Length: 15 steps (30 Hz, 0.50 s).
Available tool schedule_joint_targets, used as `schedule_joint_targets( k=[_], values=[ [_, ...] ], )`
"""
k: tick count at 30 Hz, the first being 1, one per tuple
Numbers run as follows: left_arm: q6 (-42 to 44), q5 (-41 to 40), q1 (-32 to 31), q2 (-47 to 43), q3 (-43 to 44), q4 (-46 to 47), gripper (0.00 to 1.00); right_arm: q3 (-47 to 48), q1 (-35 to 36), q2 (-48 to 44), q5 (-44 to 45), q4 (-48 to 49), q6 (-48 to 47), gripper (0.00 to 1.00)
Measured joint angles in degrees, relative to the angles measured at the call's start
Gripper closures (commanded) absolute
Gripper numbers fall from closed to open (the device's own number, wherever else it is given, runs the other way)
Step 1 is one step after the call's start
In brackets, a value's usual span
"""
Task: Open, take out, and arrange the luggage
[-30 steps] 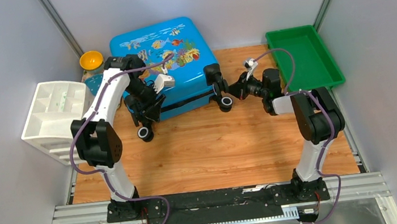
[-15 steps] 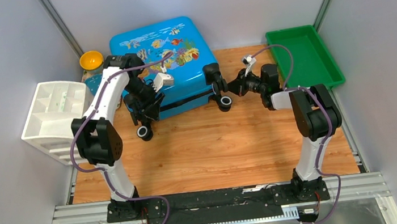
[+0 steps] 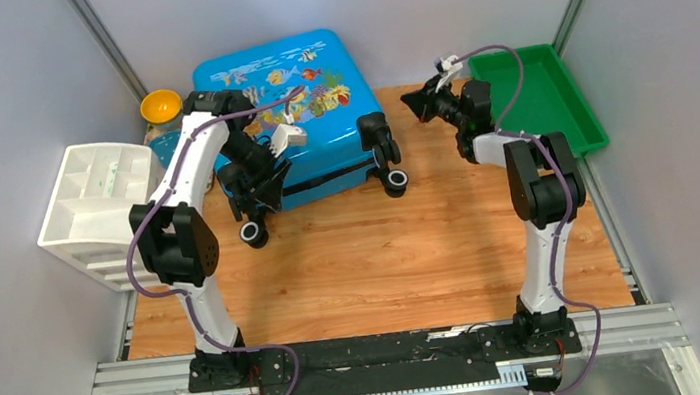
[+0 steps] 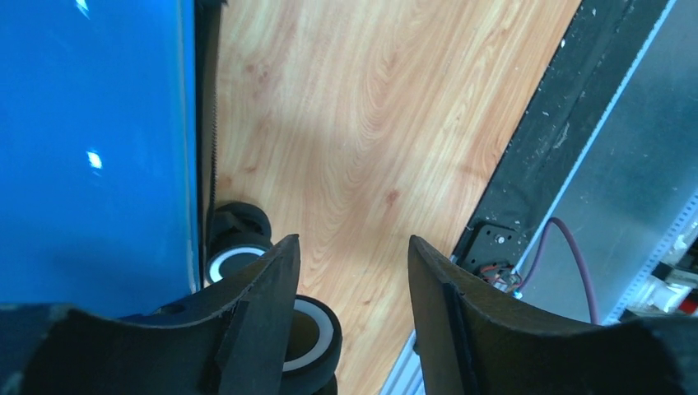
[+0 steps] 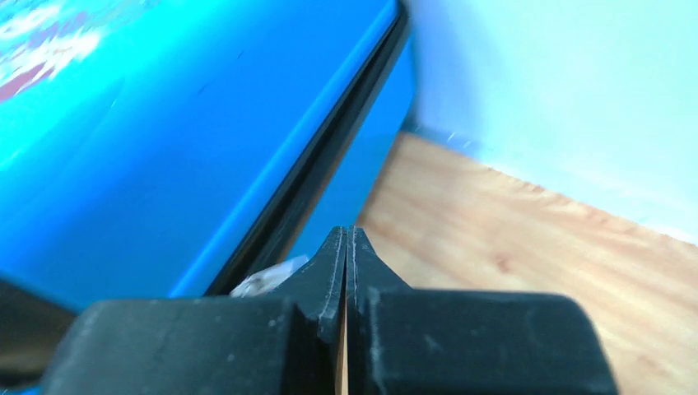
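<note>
My right pincer, pressed together, has lifted away from the suitcase wheel; my left pincer stays spread, empty, beside its near edge.

Left arm: reaches forward from its base, elbow bent, wrist tipped over. Left gripper points down and a bit back toward the bases, jaws parted, nothing between the fingers. Right arm: upper link near upright, forearm stretched forward and left at height. Right gripper points left, fingers pressed flat together, empty.
</note>
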Motion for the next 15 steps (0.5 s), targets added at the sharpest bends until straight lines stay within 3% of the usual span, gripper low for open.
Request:
schedule_joint_targets(
  k=[6,7,8,11,14,15],
  values=[
    [-2.7,3.3,0.0,0.2,2.5,0.1,0.24,4.7,-0.5,3.0,2.7,3.7,2.4,1.00],
    [-3.7,4.2,0.1,-0.1,2.4,0.2,0.22,4.7,-0.4,3.1,2.4,3.6,2.7,0.95],
    [-4.5,4.8,0.1,-0.4,2.4,0.4,0.21,4.7,-0.3,3.1,1.9,3.3,3.1,0.79],
    [-7.9,7.8,0.5,-1.9,1.5,2.3,0.19,4.9,-0.4,3.0,0.4,1.5,4.1,0.53],
    [-12.8,9.8,1.3,-4.2,0.0,6.9,0.18,5.0,-0.8,1.4,-0.8,-4.8,3.7,0.28],
    [-14.7,10.7,1.7,-5.2,-0.6,9.6,0.17,5.1,-1.1,0.6,-1.1,-7.1,3.6,0.26]
  ],
)
